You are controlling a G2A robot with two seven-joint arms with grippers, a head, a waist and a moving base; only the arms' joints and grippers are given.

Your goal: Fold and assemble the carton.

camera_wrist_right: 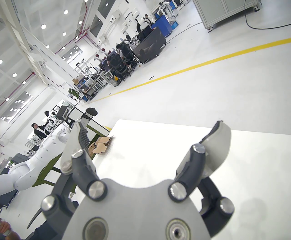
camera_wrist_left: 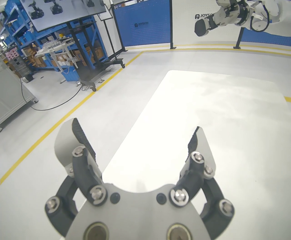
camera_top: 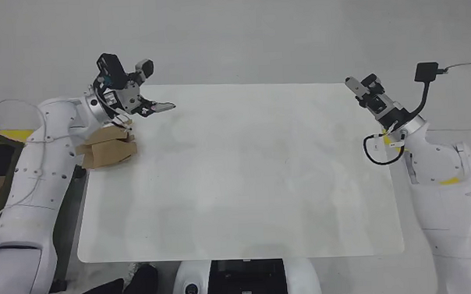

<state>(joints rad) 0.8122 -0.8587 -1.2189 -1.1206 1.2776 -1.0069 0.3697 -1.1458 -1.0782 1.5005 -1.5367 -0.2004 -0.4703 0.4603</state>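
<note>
Partly, the cardboard carton (camera_top: 107,150) is hidden beneath the left arm at the table's (camera_top: 244,178) left edge; whether it is one piece or two cannot be told. Two grippers are counted, the left gripper (camera_wrist_left: 136,125) and the right gripper (camera_wrist_right: 147,125), at the table's far corners, both spread apart with nothing held.

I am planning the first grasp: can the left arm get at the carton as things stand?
Probably yes. The cardboard carton lies at the table edge close beside the left gripper, whose fingers are open and empty; nothing seems to block it.
</note>
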